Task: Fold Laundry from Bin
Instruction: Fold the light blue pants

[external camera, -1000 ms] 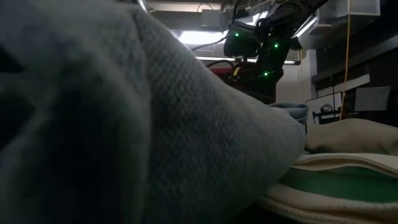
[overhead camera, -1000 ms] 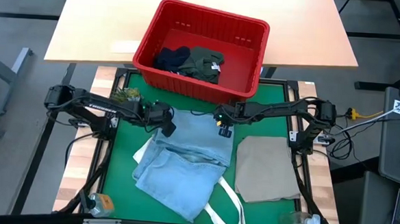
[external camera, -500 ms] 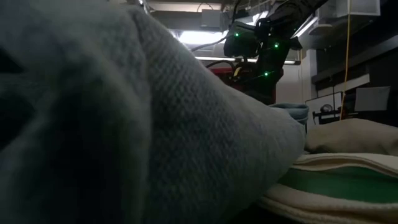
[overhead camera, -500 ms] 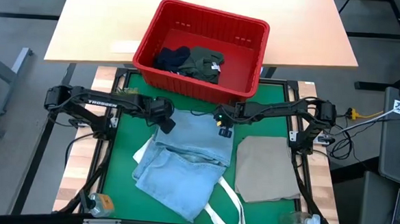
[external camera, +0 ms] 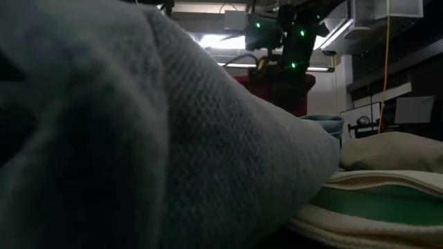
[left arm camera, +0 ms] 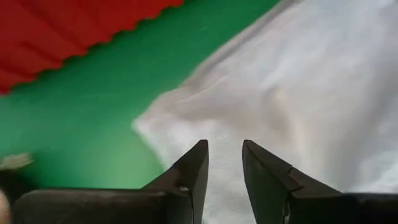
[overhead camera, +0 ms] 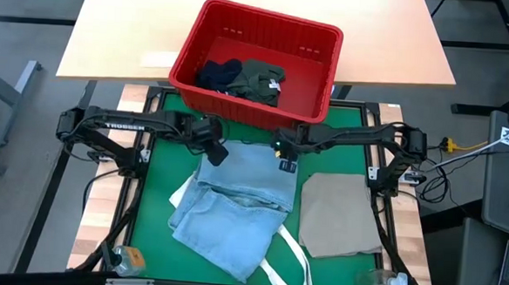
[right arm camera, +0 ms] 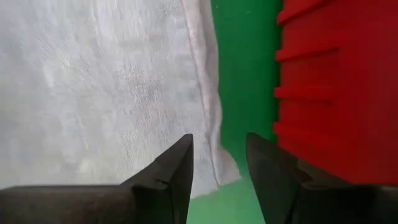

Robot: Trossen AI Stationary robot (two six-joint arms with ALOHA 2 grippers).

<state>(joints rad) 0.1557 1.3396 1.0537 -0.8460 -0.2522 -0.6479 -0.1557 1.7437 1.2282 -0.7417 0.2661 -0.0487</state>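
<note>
Light blue jeans [overhead camera: 233,211] lie folded on the green mat [overhead camera: 151,207], their far edge toward the red bin [overhead camera: 270,17]. My left gripper [overhead camera: 212,152] hangs open above the jeans' far left corner [left arm camera: 161,118]. Over the far right corner [right arm camera: 224,168], beside the bin wall [right arm camera: 336,93], my right gripper [overhead camera: 286,162] is also open. Neither set of fingers touches the cloth. A dark navy garment [overhead camera: 219,75] and a dark olive one [overhead camera: 262,80] lie in the bin. In the low view the jeans [external camera: 138,138] fill the foreground.
A folded beige cloth [overhead camera: 342,217] lies on the mat right of the jeans. White tote-bag straps [overhead camera: 290,266] stick out from under the jeans at the near edge. The bin stands across the mat's far edge, close behind both grippers.
My left gripper has risen off the jeans' far left corner and shifted a little toward the bin. My right gripper has risen slightly above the far right corner. The jeans lie as before.
</note>
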